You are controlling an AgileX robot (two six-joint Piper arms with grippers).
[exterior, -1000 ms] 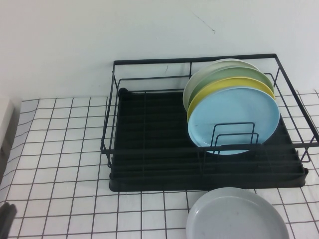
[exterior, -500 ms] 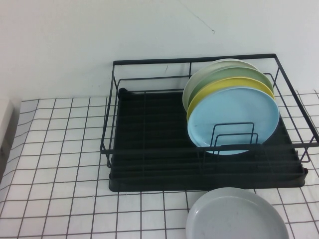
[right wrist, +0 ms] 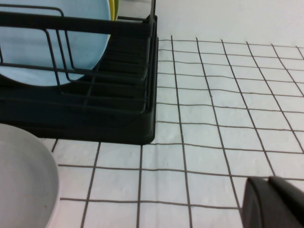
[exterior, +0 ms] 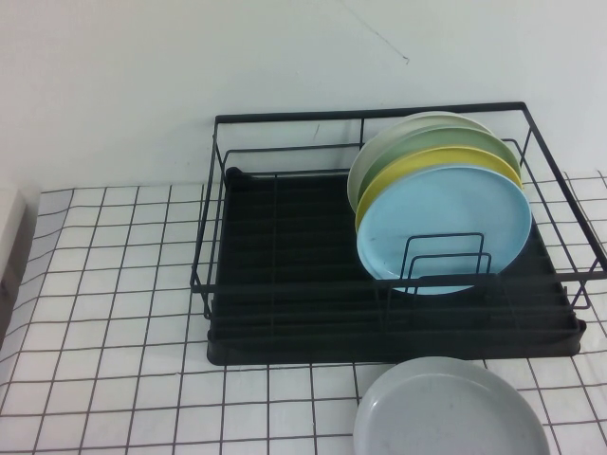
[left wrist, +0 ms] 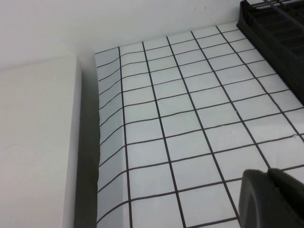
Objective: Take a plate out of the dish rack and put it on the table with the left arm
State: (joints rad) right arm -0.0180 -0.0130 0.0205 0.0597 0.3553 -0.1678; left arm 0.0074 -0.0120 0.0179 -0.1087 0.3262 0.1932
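Observation:
The pale grey plate lies flat on the white gridded table just in front of the black dish rack, toward its right end. Its rim also shows in the right wrist view. Neither arm appears in the high view. In the left wrist view my left gripper is shut and empty above bare table, with a corner of the dish rack far off. Beside the rack's corner, my right gripper hangs over the table, shut with nothing in it.
Several plates stand upright in the rack's right half, the light blue plate in front, with yellow, green and pale ones behind. A white block borders the table on the left. A white wall stands behind the rack.
The left gripper tip that showed at the bottom left corner of the high view one second ago has drawn out of that view. The grey plate has not moved.

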